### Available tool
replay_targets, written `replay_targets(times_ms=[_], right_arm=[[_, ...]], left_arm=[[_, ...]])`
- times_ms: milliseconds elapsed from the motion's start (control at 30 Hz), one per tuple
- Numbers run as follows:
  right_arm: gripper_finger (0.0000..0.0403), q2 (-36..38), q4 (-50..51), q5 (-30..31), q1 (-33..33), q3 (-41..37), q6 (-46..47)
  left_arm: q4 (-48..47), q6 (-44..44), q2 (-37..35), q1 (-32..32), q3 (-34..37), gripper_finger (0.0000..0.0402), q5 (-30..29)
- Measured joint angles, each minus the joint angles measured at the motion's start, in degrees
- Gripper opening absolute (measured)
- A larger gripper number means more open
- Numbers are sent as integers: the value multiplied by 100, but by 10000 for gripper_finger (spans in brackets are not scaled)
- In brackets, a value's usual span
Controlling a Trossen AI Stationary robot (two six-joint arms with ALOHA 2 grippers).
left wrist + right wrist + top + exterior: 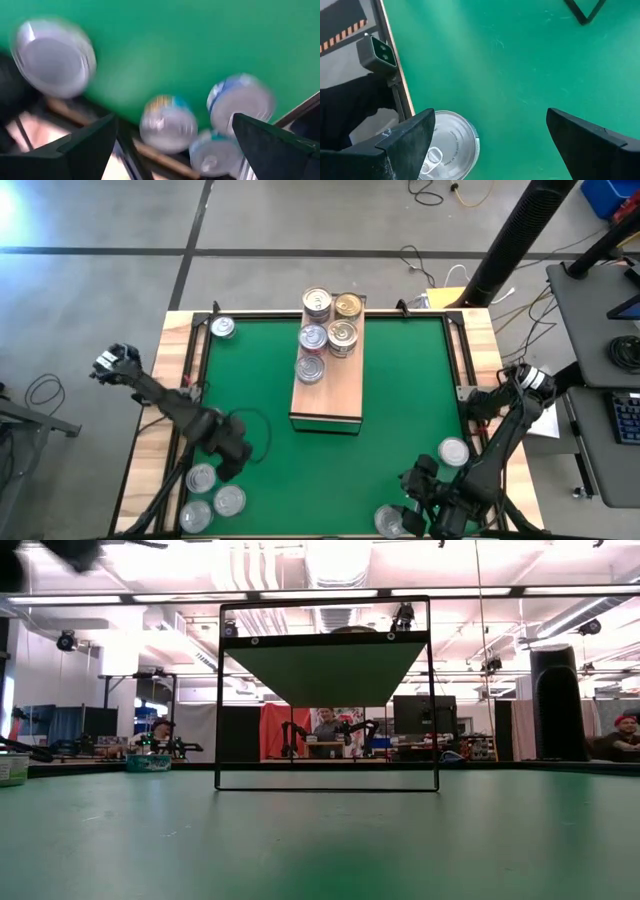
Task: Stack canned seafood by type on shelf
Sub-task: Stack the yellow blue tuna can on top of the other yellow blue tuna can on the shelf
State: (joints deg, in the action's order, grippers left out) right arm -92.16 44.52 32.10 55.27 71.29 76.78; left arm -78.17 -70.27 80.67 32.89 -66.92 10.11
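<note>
1. The left arm reaches in from the table's left edge across the green mat, with its wrist bent toward the near-left corner.
2. The right arm comes down along the right edge and folds toward the near-right corner.
3. The shelf lies lengthwise at the far middle of the mat, a light-wood board with a dark rim.
4. Four cans sit on its far half: silver tops on the left, gold tops on the right; another silver can sits nearest, by itself.
5. One loose can stands at the far-left corner of the mat.
6. Three silver cans cluster at the near-left corner, just beside the left gripper.
7. Two more stand at the near right, one apart and one close to the right gripper.
8. The left gripper hangs over the mat by the cluster; in its wrist view the fingers stand wide apart and hold nothing, with blurred cans beyond.
9. The right gripper is also spread wide and empty; in its wrist view a silver pull-tab can lies just by one finger, and contact cannot be told.
</note>
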Motion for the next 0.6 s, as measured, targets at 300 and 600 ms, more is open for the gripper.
replay_targets(times_ms=[300,600], right_arm=[[374,87,18,-60,-1,298,-658],[374,94,19,-103,0,412,-1097]], left_arm=[[85,-2633,406,1678,679,378,562],[769,-3612,1144,1751,750,360,903]])
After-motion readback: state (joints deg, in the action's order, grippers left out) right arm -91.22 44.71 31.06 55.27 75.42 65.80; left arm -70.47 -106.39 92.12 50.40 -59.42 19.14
